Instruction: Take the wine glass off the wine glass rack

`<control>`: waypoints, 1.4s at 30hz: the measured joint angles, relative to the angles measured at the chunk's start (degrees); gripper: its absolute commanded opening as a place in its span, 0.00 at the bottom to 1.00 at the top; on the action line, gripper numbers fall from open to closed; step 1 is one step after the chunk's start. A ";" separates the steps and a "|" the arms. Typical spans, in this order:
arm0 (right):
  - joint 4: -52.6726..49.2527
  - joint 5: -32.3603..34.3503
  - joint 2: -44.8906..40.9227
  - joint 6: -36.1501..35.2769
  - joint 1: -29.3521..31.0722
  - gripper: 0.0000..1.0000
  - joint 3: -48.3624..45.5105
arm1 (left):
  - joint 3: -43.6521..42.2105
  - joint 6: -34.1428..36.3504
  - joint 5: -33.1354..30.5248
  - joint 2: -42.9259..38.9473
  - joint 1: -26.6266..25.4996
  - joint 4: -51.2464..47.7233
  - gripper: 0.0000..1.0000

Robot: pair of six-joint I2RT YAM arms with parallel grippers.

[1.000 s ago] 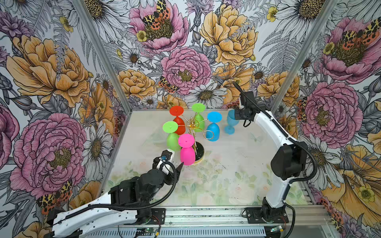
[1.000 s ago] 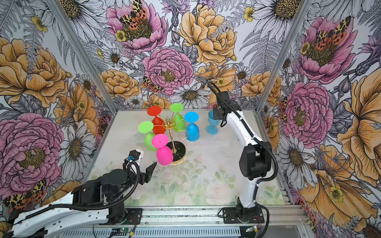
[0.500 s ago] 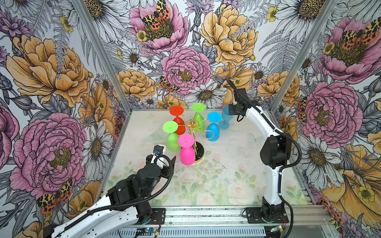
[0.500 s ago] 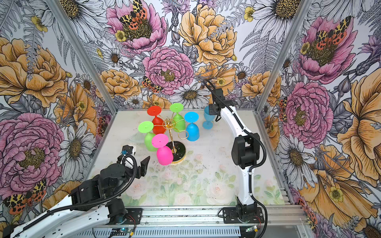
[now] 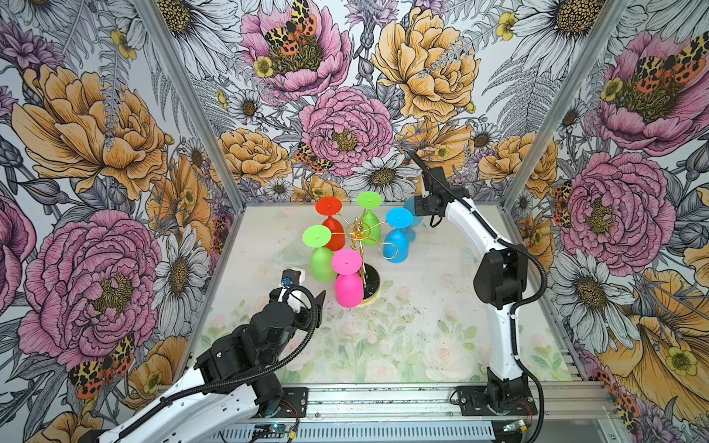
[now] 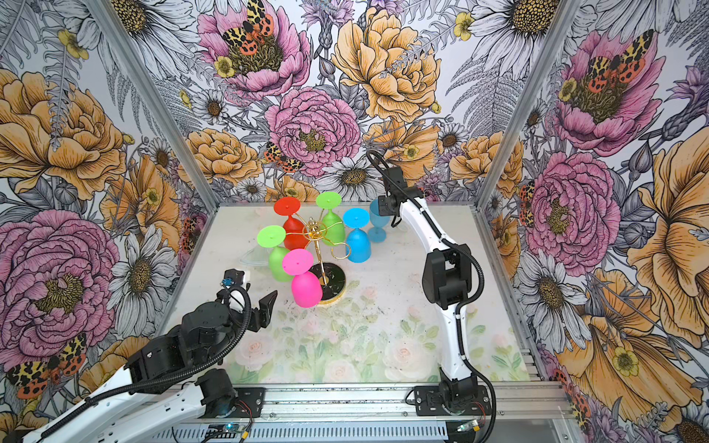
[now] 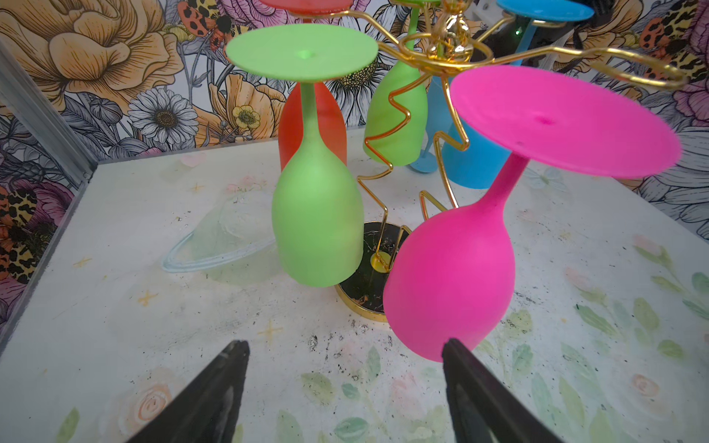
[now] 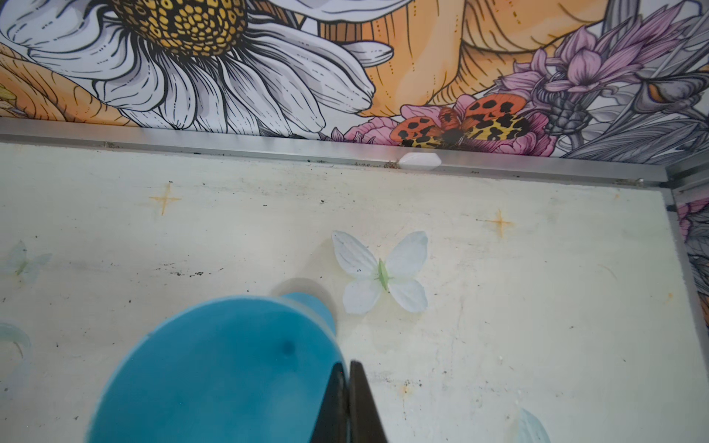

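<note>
- The wine glass rack [image 5: 358, 232] stands at the far middle of the bench [image 5: 422, 326]. Five coloured glasses hang inverted from its loops, the pink glass [image 5: 348, 285] nearest the front edge.
- The left wrist view shows the left gripper [image 7: 345, 345] spread wide and empty, with one fingertip just beside the pink bowl.
- The right wrist view shows the right gripper [image 8: 348, 364] clenched on the rim of the upright teal glass [image 8: 215, 376], near the far edge.
- Both top views show open bench along the front edge and the right side.
</note>
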 measured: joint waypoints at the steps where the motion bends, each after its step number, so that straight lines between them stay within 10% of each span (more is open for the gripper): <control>1: -0.02 -0.17 0.13 0.00 0.00 0.03 0.00 | 0.00 0.00 0.04 0.00 0.00 0.00 0.81; 30: -0.61 -2.32 -3.34 -1.01 0.04 0.61 0.00 | 0.00 0.00 0.46 0.20 0.00 -0.42 0.82; 42: -0.87 -9.57 -22.58 1.64 -0.59 0.62 -9.22 | 0.00 0.02 0.44 0.24 0.37 -0.42 0.82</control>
